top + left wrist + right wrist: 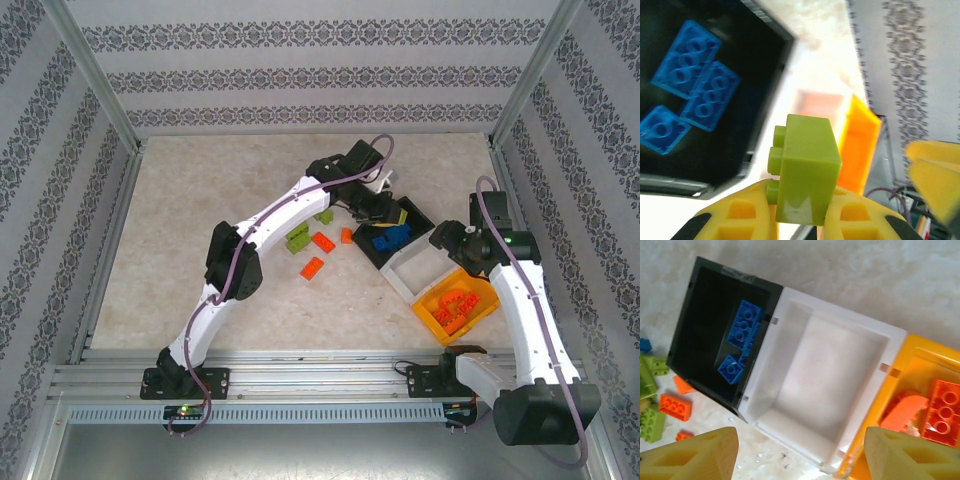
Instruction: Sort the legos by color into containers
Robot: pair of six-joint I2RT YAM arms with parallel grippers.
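A: Left end effector (800,222)?
B: Clamped tight on a lime green studded plastic brick (805,170), studs facing left in the wrist view, yellow fingers (735,220) pressing on either side. Hangs above the row of bins, close to the black open-top plastic bin (705,310).
A: Inside that black bin?
B: Holds three blue studded bricks (742,332), lying flat and close together.
A: Right end effector (800,455)?
B: Spread wide, nothing between the pale yellow fingers. Looks down at a slant on the white rectangular plastic bin (840,365).
A: Beside the white one?
B: Touches the black bin on one side and the orange-yellow plastic bin (927,365) on the other, all three in a row; orange-red studded bricks (942,410) inside the orange-yellow one.
A: Out on the pale marbled bench (200,200)?
B: Loose orange-red bricks (322,241) and loose lime green bricks (298,239), scattered just beside the black bin, below the left arm in the overhead view.
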